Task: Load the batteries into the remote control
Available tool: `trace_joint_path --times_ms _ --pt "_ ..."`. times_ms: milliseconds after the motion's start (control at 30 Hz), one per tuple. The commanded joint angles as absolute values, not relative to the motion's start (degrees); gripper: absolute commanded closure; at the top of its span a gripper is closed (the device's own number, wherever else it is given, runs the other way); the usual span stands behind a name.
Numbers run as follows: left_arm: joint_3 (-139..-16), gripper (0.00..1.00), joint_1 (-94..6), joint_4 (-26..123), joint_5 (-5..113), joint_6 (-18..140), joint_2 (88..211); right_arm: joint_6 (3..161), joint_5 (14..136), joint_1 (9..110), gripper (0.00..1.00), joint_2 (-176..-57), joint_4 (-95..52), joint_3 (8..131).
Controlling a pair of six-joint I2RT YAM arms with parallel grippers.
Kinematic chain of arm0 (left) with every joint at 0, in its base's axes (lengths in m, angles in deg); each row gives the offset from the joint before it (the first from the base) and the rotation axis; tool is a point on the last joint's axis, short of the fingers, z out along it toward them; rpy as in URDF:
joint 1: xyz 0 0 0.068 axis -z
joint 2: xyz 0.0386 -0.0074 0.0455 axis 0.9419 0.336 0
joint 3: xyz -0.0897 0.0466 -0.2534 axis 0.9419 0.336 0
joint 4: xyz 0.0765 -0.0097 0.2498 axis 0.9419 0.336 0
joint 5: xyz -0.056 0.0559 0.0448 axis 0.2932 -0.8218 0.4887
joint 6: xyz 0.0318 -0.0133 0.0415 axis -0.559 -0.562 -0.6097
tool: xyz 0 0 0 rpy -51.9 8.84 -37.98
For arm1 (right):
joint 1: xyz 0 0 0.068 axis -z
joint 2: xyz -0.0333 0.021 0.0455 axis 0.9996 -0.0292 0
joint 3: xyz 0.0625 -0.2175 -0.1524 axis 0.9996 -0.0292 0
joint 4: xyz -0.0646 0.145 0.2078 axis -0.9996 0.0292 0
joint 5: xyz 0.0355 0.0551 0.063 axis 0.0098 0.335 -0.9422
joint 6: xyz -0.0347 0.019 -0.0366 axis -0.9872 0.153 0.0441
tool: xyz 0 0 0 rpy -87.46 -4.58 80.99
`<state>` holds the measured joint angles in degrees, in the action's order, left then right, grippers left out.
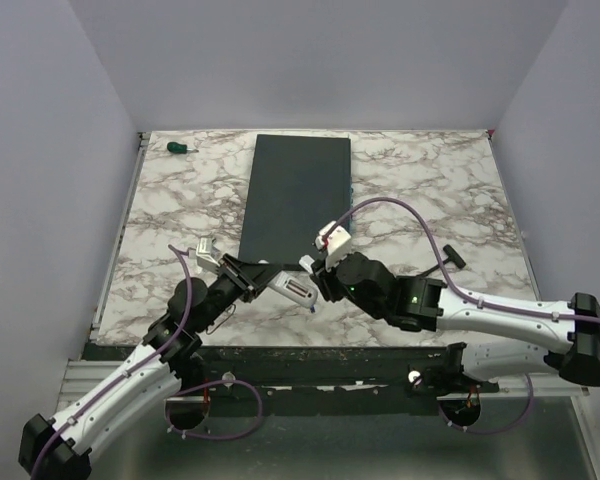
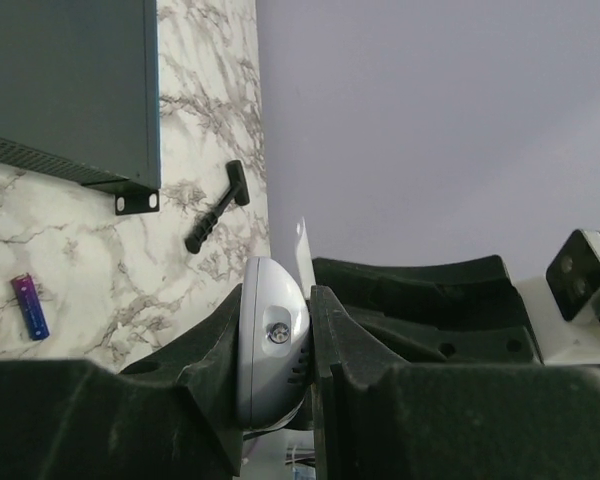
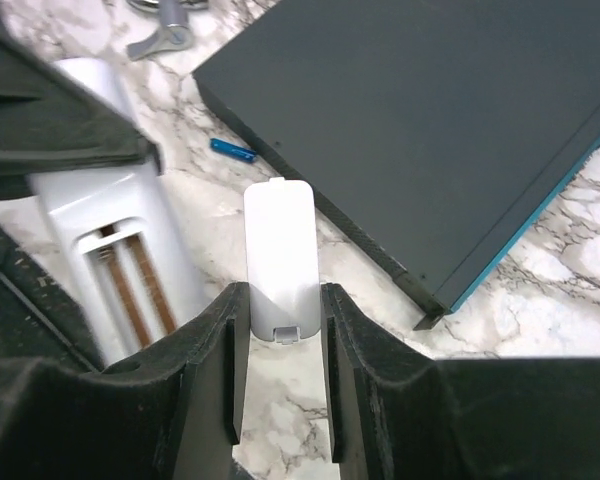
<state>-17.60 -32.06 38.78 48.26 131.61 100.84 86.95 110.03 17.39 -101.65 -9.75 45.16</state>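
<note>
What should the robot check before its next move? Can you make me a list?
1. The left pincer grips the remote control: ok.
2. The battery bay is open and empty: ok.
3. The cover is off, pinched in the right pincer: ok.
4. The blue battery and the purple-blue battery are in the bay: not ok, both lie on the table.
5. A pincer is free to pick up a battery: not ok, both are full.
6. Which way round the batteries must go: cannot tell.
</note>
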Motion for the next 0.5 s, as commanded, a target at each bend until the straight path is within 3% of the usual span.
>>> trace_joint_path --times_ms 0,200,467 --pt "-15.14 1.00 -32.39 47.66 46.16 131.93 94.36 89.15 112.52 21.70 0.64 -105.12 -12.19 46.43" --pt "-14.60 1.00 -32.40 57.42 43.67 131.62 86.43 87.24 105.29 31.88 0.64 -113.81 -18.66 44.60" --pt "-17.56 1.00 -32.39 63.07 42.32 127.58 82.61 85.11 99.71 37.50 0.63 -126.62 -29.54 43.92"
